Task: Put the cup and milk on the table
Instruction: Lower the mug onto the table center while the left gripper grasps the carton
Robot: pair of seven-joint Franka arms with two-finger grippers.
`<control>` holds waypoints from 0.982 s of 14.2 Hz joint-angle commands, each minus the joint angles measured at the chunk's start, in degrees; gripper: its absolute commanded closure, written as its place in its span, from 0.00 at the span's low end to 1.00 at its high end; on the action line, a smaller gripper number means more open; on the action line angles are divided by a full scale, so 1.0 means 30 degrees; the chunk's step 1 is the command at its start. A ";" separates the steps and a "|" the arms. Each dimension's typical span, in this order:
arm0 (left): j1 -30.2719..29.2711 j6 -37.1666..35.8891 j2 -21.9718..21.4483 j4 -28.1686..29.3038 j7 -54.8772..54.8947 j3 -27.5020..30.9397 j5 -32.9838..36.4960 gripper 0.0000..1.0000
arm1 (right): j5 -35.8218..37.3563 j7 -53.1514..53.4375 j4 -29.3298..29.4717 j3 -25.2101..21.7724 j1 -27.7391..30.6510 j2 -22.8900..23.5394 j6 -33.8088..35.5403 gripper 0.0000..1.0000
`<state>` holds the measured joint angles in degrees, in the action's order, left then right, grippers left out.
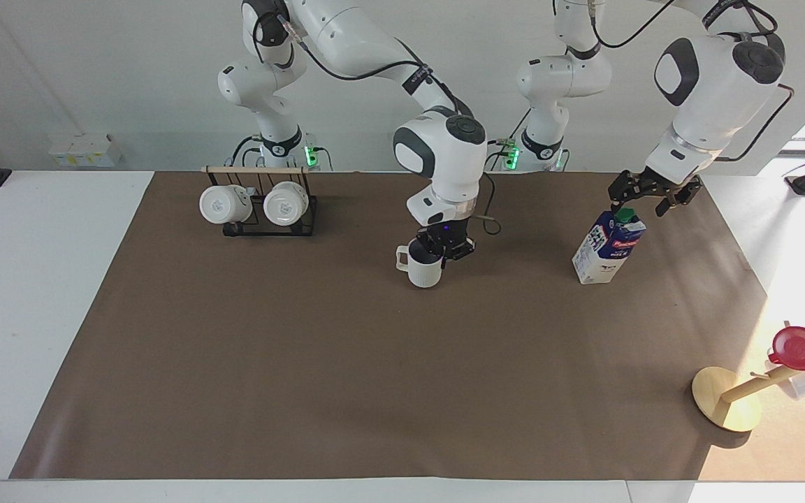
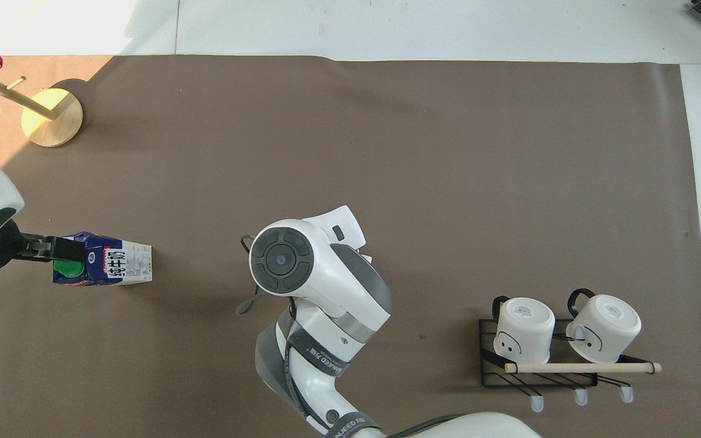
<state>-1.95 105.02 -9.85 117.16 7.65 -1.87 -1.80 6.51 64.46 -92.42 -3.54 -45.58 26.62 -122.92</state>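
The cream-white ribbed cup [image 1: 423, 267] hangs upright in my right gripper [image 1: 444, 250], which is shut on its rim, low over the brown mat [image 1: 374, 377] near the middle of the table [image 1: 25, 279]. In the overhead view the right arm's wrist [image 2: 302, 267] hides the cup. The blue-and-white milk [image 1: 608, 248] stands upright on the mat toward the left arm's end and also shows in the overhead view [image 2: 110, 266]. My left gripper [image 1: 641, 195] is open, just above the carton's green cap [image 1: 626, 214], with a finger on each side.
A black wire rack [image 1: 263, 222] with two glossy white mugs [image 1: 285, 203] stands near the robots toward the right arm's end. A wooden peg stand [image 1: 724, 405] holding a shiny red cup [image 1: 804, 347] stands far from the robots at the left arm's end.
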 commanded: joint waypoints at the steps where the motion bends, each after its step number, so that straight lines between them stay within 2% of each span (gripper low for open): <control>1: -0.0228 0.0765 -0.0585 0.0789 0.0349 -0.0107 0.0277 0.00 | 0.0028 0.0253 -0.0039 -0.0023 -0.0448 -0.0024 0.0015 1.00; 5: -0.0316 0.2197 -0.0875 0.2427 0.0378 -0.0136 0.0277 0.00 | 0.0057 -0.0622 -0.0717 0.0123 -0.0597 -0.0348 -0.0072 0.86; 7: -0.0316 0.2260 -0.0907 0.2489 0.0378 -0.0107 0.0277 0.00 | 0.0086 -0.0889 -0.0747 0.0124 -0.0656 -0.0406 0.0103 0.71; 8: -0.0316 0.2289 -0.0907 0.2489 0.0407 -0.0136 0.0277 0.00 | 0.0115 -0.0861 -0.0689 0.0124 -0.0656 -0.0406 -0.0070 0.48; 9: -0.0287 0.2318 -0.0907 0.2489 0.0378 -0.0137 0.0306 0.00 | 0.0377 -0.0803 -0.0601 0.0124 -0.0656 -0.0348 -0.0159 0.10; 10: -0.0257 0.2522 -0.0907 0.2489 0.0407 -0.0137 0.0307 0.00 | 0.0379 -0.0802 -0.0571 0.0124 -0.0685 -0.0377 -0.0479 0.00; 14: -0.0110 0.3487 -0.1023 0.3249 0.0815 -0.0137 0.0892 0.00 | 0.0028 -0.0948 -0.0600 0.0066 -0.0247 -0.1720 -0.0835 0.00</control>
<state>-1.97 112.14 -10.82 123.30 8.65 -2.05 -0.47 6.63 62.92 -93.00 -3.56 -47.56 25.14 -125.28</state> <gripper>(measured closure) 0.000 0.203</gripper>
